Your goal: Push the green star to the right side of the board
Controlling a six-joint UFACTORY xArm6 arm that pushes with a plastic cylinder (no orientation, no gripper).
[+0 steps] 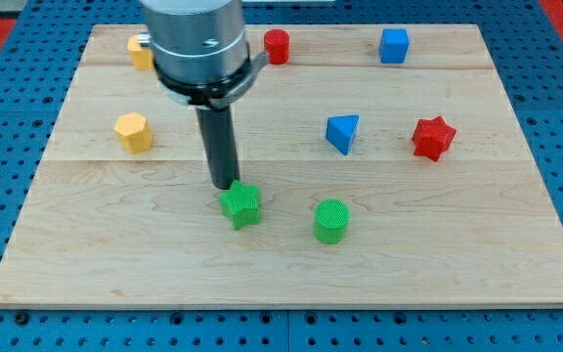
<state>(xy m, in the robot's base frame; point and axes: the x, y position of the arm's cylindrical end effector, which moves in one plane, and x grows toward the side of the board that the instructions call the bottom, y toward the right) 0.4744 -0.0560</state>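
The green star lies on the wooden board, a little left of the middle and toward the view's bottom. My tip stands right at the star's upper left edge, touching or nearly touching it. The rod rises from there to the arm's grey body at the view's top. A green cylinder stands to the right of the star, about one block width away.
A blue triangle and a red star sit right of centre. A blue cube and a red cylinder are at the top. A yellow hexagon is at the left; another yellow block is partly hidden behind the arm.
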